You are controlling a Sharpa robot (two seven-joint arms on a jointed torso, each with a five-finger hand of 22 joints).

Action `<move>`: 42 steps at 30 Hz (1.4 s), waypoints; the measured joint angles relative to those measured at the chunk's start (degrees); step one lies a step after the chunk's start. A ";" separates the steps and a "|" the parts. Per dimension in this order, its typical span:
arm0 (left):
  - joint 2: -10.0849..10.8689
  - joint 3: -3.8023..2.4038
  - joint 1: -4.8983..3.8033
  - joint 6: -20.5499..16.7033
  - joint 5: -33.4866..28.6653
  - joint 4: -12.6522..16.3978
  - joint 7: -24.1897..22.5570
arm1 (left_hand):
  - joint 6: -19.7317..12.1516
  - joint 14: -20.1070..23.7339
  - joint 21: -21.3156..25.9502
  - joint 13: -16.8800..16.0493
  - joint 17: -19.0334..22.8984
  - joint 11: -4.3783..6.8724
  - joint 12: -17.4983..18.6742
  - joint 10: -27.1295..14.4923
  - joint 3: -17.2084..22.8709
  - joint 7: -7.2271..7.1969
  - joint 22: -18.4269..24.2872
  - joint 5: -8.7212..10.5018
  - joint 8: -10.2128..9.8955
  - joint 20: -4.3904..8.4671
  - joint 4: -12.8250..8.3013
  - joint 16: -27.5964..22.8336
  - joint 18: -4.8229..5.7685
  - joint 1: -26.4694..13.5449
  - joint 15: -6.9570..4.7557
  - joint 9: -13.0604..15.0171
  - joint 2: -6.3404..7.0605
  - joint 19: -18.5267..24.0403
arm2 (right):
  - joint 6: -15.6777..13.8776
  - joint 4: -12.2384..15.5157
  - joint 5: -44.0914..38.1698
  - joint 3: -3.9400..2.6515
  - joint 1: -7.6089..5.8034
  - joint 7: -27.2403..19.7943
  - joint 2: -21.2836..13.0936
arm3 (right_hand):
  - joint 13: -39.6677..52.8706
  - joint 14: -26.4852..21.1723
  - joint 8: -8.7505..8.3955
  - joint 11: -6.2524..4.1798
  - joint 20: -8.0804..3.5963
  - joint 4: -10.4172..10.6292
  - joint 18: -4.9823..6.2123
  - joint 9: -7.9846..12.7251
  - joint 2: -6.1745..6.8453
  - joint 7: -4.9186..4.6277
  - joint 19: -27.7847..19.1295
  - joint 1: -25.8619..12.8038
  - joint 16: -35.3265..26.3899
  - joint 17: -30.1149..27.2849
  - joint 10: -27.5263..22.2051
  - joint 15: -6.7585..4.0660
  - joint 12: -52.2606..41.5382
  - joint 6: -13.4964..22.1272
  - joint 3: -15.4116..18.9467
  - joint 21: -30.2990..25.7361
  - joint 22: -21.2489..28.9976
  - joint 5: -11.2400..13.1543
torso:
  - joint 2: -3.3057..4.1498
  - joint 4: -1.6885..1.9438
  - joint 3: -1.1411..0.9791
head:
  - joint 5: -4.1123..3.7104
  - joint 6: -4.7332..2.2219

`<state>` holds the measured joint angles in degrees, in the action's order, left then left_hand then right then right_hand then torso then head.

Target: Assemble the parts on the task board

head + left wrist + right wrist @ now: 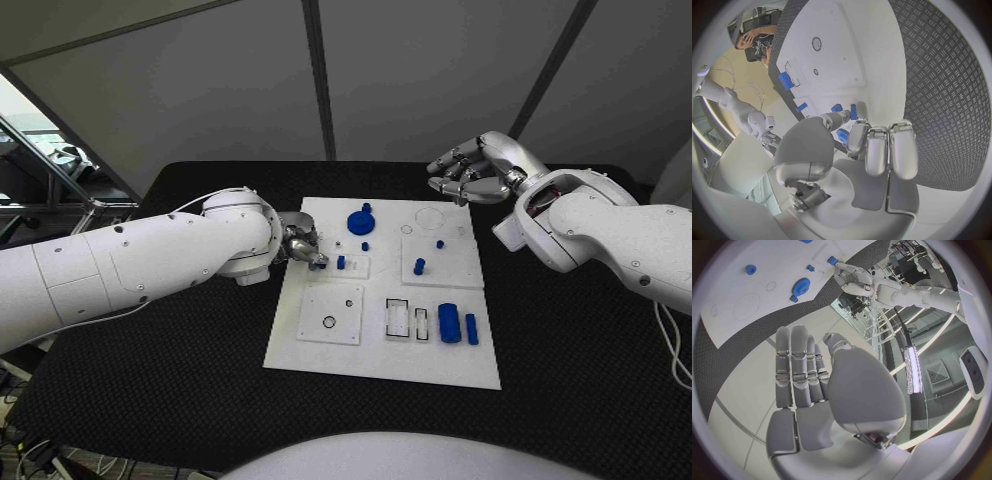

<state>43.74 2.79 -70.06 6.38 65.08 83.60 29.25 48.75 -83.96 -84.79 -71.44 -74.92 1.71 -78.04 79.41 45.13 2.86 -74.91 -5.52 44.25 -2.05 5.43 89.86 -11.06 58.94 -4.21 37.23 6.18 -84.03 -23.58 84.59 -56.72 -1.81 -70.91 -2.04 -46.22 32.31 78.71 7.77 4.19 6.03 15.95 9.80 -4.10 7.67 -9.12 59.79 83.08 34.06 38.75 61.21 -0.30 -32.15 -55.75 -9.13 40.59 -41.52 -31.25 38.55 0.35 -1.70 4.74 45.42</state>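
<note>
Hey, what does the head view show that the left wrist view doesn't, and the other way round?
Both views: the right hand above the far edge of the task board, holding nothing, and the blue gear on the board.

Left wrist view, not the head view: the left hand from its palm side, with a small blue part between thumb and fingers. I cannot tell whether it is gripped.

Both: the left hand, the task board, and the large blue cylinder.

White task board (378, 350) mid-table; blue parts (449, 323) scattered on it.
</note>
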 measured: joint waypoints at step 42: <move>-1.98 -0.09 -0.15 0.48 0.82 -2.15 0.93 | 2.78 -0.19 -1.06 -2.17 0.00 0.92 -1.13 1.74 -0.66 -1.75 0.00 -1.14 0.33 0.41 -3.65 0.00 -0.02 -4.90 -0.61 -0.08 0.55 0.01 | 0.02 0.23 0.00 0.00 0.00 -0.09 -0.18 | -0.11 0.00 0.00 0.00 0.00 0.00 0.00 0.01 0.00 0.00 0.00 0.00 0.00 0.00 0.00 0.00 0.00 0.00 0.00 0.00 0.07 0.00 | -0.02 -0.02 -0.03 | -0.07 0.14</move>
<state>41.76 2.70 -70.21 6.87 65.89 81.45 30.17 51.53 -84.15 -85.84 -73.61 -74.91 2.63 -79.17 81.15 44.47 1.11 -74.91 -6.66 44.58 -1.63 1.78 89.86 -11.08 54.04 -4.82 37.15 6.73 -84.03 -23.56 84.83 -56.72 -1.81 -70.90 -2.13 -46.40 32.20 78.70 7.77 4.19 6.03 15.95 9.80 -4.09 7.67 -9.12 59.79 83.08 34.06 38.75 61.21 -0.30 -32.15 -55.75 -9.13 40.59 -41.46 -31.25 38.53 0.32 -1.74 4.67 45.56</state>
